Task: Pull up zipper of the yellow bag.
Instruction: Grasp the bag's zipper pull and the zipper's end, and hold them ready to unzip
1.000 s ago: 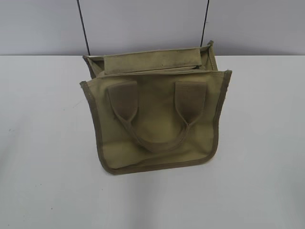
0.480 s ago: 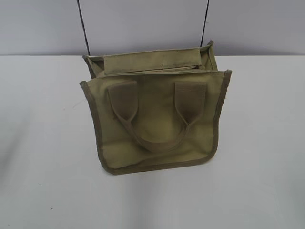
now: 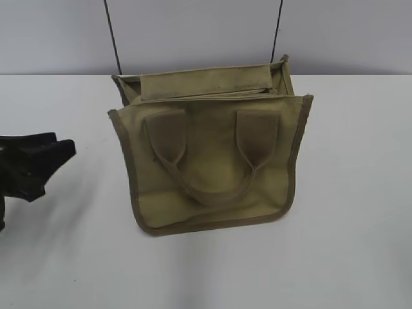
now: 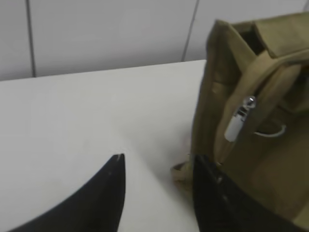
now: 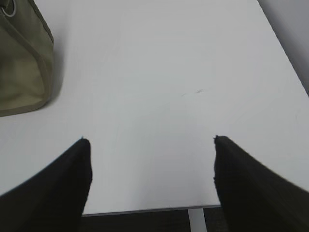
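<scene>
Approach step: left end effector (image 4: 157, 166), fingers apart and empty, nears the yellow bag (image 3: 209, 161); next, pinch the zipper (image 4: 239, 121) tab.

I see a plain khaki-yellow bag (image 3: 212, 161), no print, edged in darker olive binding (image 3: 129, 174), on a plain white surface (image 3: 347, 244). Its zipper (image 4: 260, 96) tape matches the khaki; the pull tab (image 4: 239, 121) is silver-grey. My left hand (image 4: 157, 166) and right hand (image 5: 149, 140) are black. The wall (image 3: 193, 32) behind is pale grey.
</scene>
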